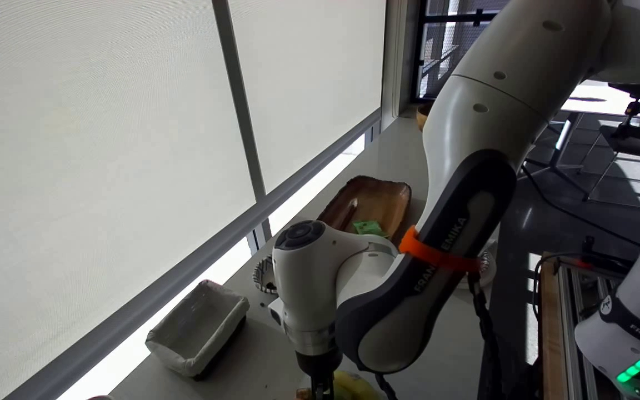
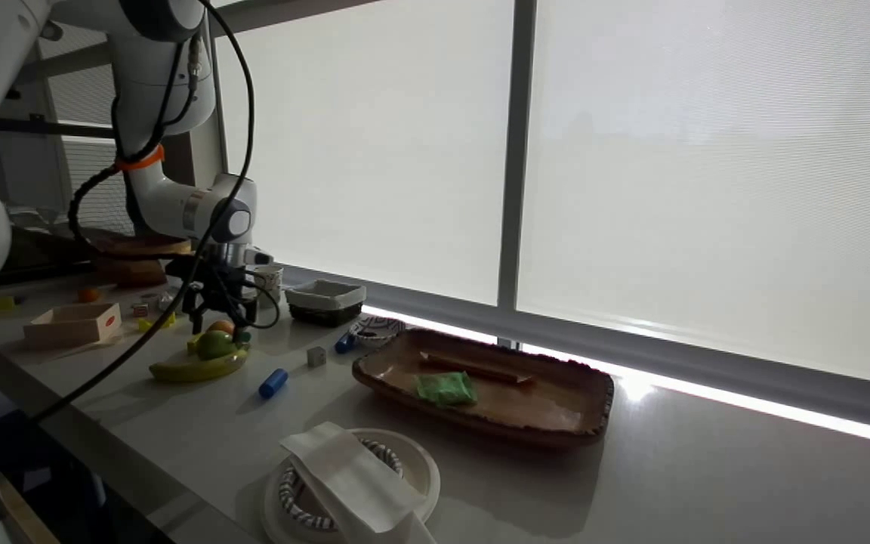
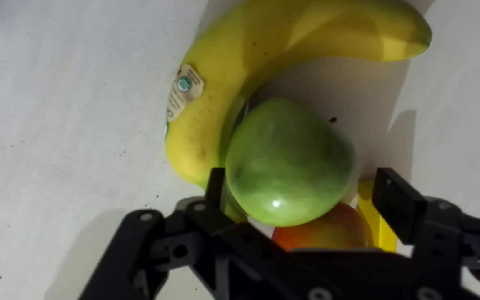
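In the wrist view a green fruit [image 3: 288,162] lies between the spread fingers of my gripper [image 3: 302,182]. The left finger [image 3: 215,187] stands close along the fruit; whether they touch I cannot tell. A gap separates the fruit from the right finger [image 3: 398,204]. A yellow banana [image 3: 206,104] curves around the fruit's far and left sides. Nearer the palm sits a red-yellow fruit [image 3: 327,229], partly hidden by the gripper, with a yellow piece [image 3: 386,233] beside it. In an exterior view my open gripper [image 2: 223,317] hangs just over this group, the green fruit [image 2: 215,345] and banana [image 2: 201,370] on the table.
A blue cylinder [image 2: 273,383] and a small cube [image 2: 316,356] lie nearby. Behind them stand a lined basket [image 2: 337,297] and a patterned cup [image 2: 273,279]. A wooden box [image 2: 65,332] is on one side, a wooden tray [image 2: 556,415] on the other. Window blinds border the table.
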`<state>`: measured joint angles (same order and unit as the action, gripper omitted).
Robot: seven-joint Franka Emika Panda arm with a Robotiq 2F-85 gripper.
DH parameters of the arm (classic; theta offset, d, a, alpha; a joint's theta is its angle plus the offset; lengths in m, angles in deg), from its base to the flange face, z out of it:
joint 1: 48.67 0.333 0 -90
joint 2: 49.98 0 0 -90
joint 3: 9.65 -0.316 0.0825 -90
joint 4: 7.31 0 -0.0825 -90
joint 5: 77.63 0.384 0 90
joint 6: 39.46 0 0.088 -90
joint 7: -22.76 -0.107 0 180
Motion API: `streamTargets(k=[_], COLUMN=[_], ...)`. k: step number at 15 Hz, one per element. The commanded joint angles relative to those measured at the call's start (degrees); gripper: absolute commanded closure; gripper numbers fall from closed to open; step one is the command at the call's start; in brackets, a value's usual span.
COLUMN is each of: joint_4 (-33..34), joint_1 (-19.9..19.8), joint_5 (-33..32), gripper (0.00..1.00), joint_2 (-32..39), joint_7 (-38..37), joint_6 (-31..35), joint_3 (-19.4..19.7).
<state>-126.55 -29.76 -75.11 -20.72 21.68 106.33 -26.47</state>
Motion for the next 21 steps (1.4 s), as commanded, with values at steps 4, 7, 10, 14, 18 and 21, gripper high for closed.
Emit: streamTargets(k=[4, 7, 10, 14, 18, 21], joint_4=[0.0, -0.7, -2.2, -1.6, -2.2, -2.2], joint_1=[-2.9, -3.4, -3.4, -4.3, -4.6, -3.7], joint_5=[3.1, 3.5, 3.4, 4.9, 7.0, 5.9], gripper=[0.55, 0.58, 0.69, 0.6, 0.54, 0.32], joint_2=[0.5, -1.3, -5.1, -7.2, -7.2, -5.5], joint_7=[5.2, 5.4, 4.5, 6.8, 8.9, 9.0], joint_6=[-1.2, -1.9, -3.1, -8.4, -9.4, -5.9], joint_3=[-2.2, -2.3, -2.0, -2.6, -2.8, -2.2])
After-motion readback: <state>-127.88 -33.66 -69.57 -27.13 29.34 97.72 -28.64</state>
